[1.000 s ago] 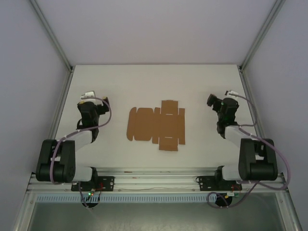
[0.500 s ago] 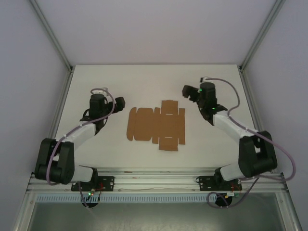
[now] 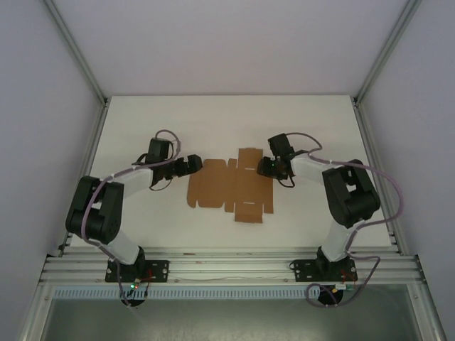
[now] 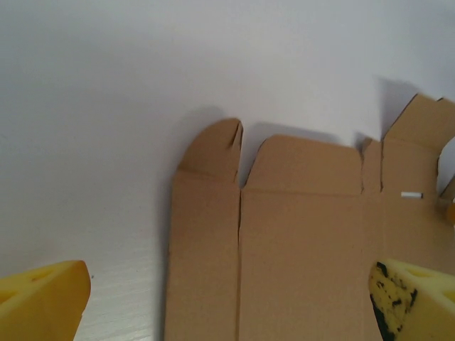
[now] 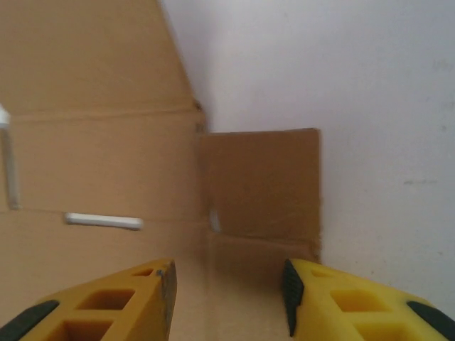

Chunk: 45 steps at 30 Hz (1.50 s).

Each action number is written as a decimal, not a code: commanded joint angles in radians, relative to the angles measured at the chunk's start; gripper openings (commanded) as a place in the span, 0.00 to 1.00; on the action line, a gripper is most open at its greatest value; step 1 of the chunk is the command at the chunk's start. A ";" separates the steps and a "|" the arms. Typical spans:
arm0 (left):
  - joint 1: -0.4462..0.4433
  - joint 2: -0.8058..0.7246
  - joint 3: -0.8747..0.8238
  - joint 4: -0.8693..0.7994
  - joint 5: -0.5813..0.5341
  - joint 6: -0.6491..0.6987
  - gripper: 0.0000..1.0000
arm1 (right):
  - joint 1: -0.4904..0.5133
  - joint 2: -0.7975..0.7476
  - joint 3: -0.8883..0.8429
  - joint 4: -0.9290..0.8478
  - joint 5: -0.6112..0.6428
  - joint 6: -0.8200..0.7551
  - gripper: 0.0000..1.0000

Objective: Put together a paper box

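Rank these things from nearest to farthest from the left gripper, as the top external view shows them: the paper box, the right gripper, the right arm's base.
1. paper box: directly right of the left gripper, which is at its left edge.
2. right gripper: across the flat sheet, at its right side.
3. right arm's base: at the near edge, far right.

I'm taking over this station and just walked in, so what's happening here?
A paper box lies as a flat, unfolded sheet on the table. The left gripper sits at its left edge, jaws wide open; the right gripper is over a small flap at its right edge, jaws apart. Neither holds anything.
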 commanded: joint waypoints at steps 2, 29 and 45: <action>-0.010 0.055 0.031 -0.083 0.073 -0.010 1.00 | 0.003 0.053 0.026 -0.080 0.027 -0.002 0.44; -0.022 0.054 -0.020 0.202 0.397 -0.170 0.74 | 0.001 0.132 0.019 -0.070 0.042 0.007 0.42; -0.032 -0.044 -0.039 0.493 0.481 -0.233 0.00 | -0.157 -0.170 -0.144 0.205 -0.348 -0.053 0.68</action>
